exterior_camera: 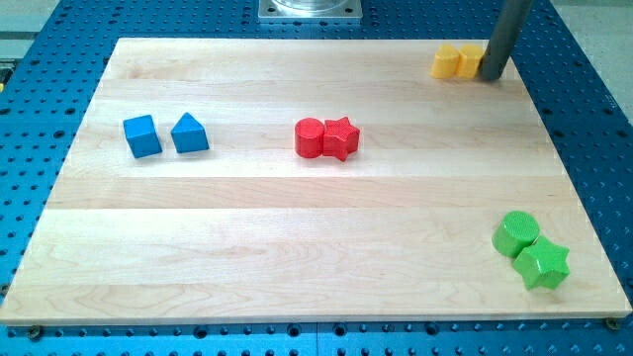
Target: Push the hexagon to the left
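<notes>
1. A pale wooden board [297, 257] is seen lying on a blue perforated table [30, 119], with eight small blocks scattered on it in pairs.
2. The dark rod is seen descending from the view's top right, and my tip [492, 76] is planted on the board against the right side of a yellow pair at the upper right corner.
3. That pair is made up of a yellow heart-like block [447, 61] on the left and a yellow hexagon [470, 59], partly hidden by the rod.
4. No jaws are carried by the rod, so nothing is clamped; contact with the nearer yellow block appears to be made, though this cannot be told for certain.
5. A red cylinder [311, 137] and a red star [341, 137] are shown touching near the board's centre.
6. A blue cube [142, 135] and a blue triangular block [189, 133] are set just beside each other at the view's left.
7. A green cylinder [516, 234] and a green star [543, 264] are pictured touching at the lower right.
</notes>
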Controlling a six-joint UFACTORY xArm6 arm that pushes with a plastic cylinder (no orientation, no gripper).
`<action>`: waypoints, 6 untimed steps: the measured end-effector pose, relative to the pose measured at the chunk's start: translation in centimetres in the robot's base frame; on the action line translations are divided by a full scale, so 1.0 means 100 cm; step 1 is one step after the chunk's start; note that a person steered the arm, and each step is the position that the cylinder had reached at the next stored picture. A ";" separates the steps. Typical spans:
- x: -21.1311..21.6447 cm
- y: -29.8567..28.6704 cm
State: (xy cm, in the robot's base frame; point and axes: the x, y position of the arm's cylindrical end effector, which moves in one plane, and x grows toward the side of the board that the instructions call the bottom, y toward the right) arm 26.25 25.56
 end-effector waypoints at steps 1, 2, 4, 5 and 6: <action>-0.013 -0.007; -0.013 -0.022; -0.028 -0.024; -0.025 -0.062; -0.025 -0.102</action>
